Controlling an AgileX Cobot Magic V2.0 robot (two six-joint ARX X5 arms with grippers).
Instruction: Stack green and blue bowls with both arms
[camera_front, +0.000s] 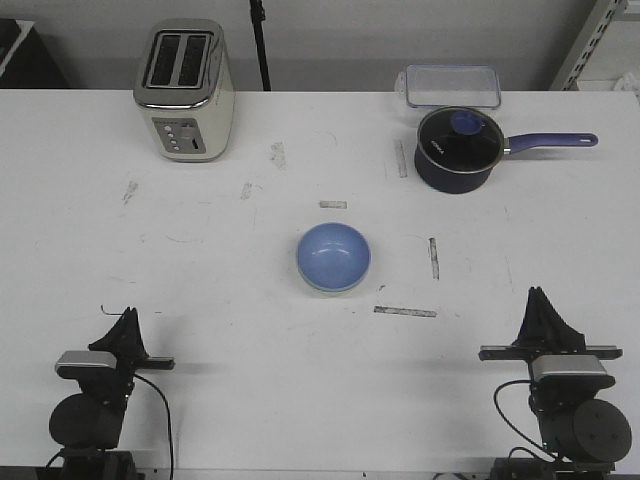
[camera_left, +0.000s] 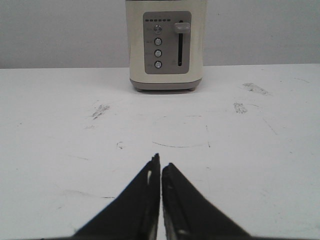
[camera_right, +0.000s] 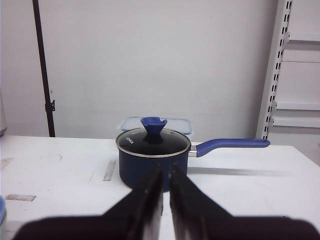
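The light blue bowl (camera_front: 333, 255) sits upright in the middle of the table. A thin pale green rim (camera_front: 331, 291) shows along its near edge, so it appears nested in the green bowl. A sliver of the bowls shows at the edge of the right wrist view (camera_right: 1, 212). My left gripper (camera_front: 128, 316) rests near the table's front left, shut and empty, as the left wrist view (camera_left: 160, 163) also shows. My right gripper (camera_front: 538, 296) rests near the front right, shut and empty, pointing at the saucepan in the right wrist view (camera_right: 166, 168). Both grippers are well away from the bowls.
A cream toaster (camera_front: 186, 90) stands at the back left, also in the left wrist view (camera_left: 166, 45). A dark navy saucepan (camera_front: 458, 150) with glass lid and long handle (camera_front: 555, 141) stands at the back right, a clear plastic box (camera_front: 452, 86) behind it. Tape strips (camera_front: 405, 311) mark the table.
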